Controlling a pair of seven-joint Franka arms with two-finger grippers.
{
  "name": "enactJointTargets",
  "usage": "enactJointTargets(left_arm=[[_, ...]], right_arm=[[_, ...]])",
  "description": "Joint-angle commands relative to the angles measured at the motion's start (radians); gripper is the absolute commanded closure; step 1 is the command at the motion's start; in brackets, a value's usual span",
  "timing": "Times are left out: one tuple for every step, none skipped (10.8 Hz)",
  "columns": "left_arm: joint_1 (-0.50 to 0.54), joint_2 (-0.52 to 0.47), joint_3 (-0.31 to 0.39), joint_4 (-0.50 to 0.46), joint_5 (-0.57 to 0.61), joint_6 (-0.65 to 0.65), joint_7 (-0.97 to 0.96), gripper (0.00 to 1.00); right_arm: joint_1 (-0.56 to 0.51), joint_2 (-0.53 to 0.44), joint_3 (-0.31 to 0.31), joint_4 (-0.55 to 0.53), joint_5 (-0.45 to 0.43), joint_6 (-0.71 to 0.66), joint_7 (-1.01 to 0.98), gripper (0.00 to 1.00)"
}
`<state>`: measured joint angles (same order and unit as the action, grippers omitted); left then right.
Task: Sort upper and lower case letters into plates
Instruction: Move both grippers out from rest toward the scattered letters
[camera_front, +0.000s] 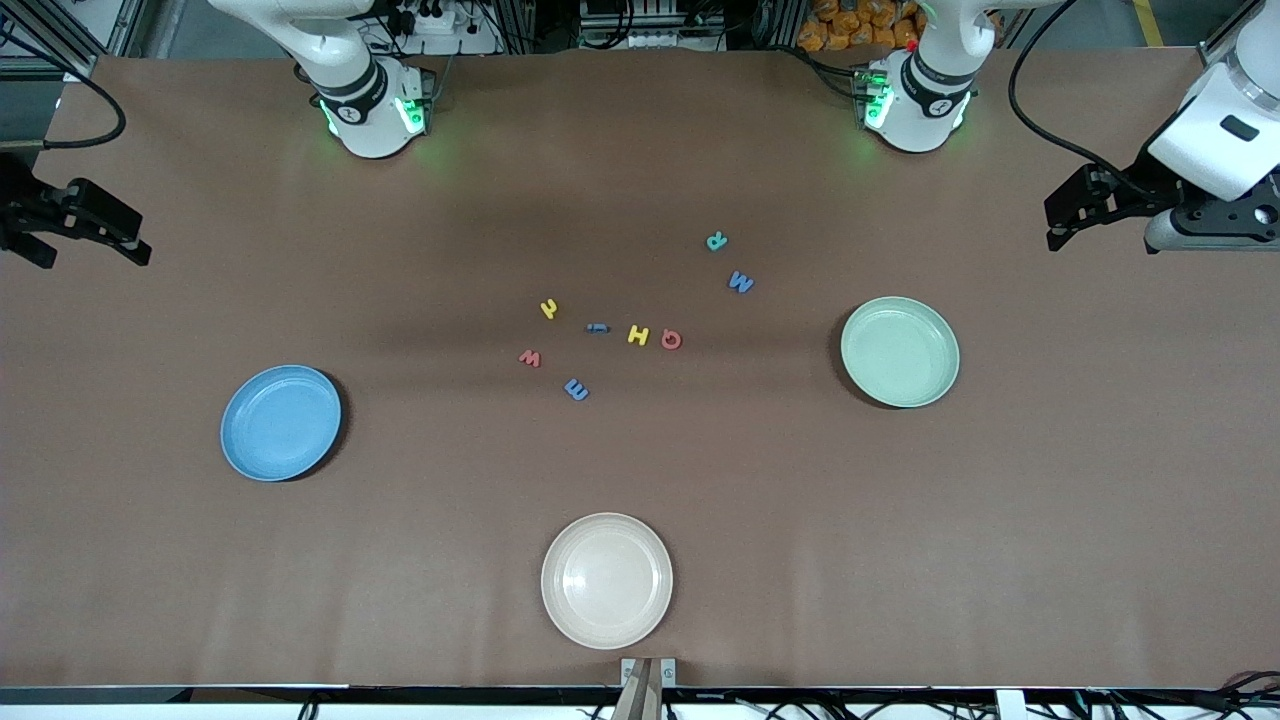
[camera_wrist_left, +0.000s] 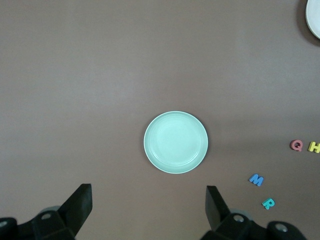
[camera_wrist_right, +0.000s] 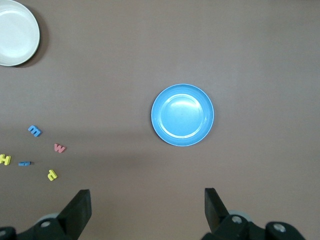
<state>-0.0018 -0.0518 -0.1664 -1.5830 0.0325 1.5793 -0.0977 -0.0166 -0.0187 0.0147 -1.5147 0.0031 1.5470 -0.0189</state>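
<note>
Several small toy letters lie loose mid-table: a teal R (camera_front: 716, 241), blue M (camera_front: 740, 282), yellow H (camera_front: 638, 335), salmon Q (camera_front: 670, 340), salmon w (camera_front: 530, 358) and blue m (camera_front: 576, 389) among them. The mint green plate (camera_front: 899, 351) sits empty toward the left arm's end, and the blue plate (camera_front: 281, 422) sits empty toward the right arm's end. My left gripper (camera_front: 1062, 222) hangs open, high over the table's edge at its own end; its wrist view shows the mint plate (camera_wrist_left: 175, 142) below. My right gripper (camera_front: 95, 250) waits open at its end, looking down on the blue plate (camera_wrist_right: 182, 115).
A cream-white plate (camera_front: 606, 580) rests empty near the table's front edge, nearer the front camera than the letters. Both robot bases (camera_front: 375, 105) (camera_front: 915, 100) stand along the table's back edge. Brown table surface (camera_front: 1050, 520) spreads around the plates.
</note>
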Motion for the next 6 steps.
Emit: enactJointTargets(left_arm=[[0.002, -0.008, 0.004, 0.006, 0.017, -0.018, 0.013, 0.0], [0.002, -0.003, 0.005, 0.006, 0.007, -0.018, 0.012, 0.0], [0.009, -0.003, 0.007, -0.003, -0.009, -0.018, 0.012, 0.0], [0.013, -0.003, 0.007, -0.011, -0.022, -0.018, 0.015, 0.0], [0.011, -0.003, 0.002, -0.027, -0.029, -0.018, 0.009, 0.0], [0.009, 0.001, -0.002, -0.041, -0.045, -0.015, 0.009, 0.0]], right_arm=[[-0.016, -0.006, 0.011, -0.005, -0.011, -0.005, -0.016, 0.0], [-0.016, -0.006, 0.011, -0.005, -0.011, -0.005, -0.016, 0.0], [-0.014, -0.004, 0.011, -0.005, -0.011, -0.004, -0.015, 0.0], [-0.014, -0.003, 0.011, -0.005, -0.011, -0.004, -0.015, 0.0], [-0.013, 0.0, 0.011, -0.008, -0.011, -0.004, -0.015, 0.0], [-0.011, 0.006, 0.013, -0.016, -0.011, 0.001, -0.012, 0.0]])
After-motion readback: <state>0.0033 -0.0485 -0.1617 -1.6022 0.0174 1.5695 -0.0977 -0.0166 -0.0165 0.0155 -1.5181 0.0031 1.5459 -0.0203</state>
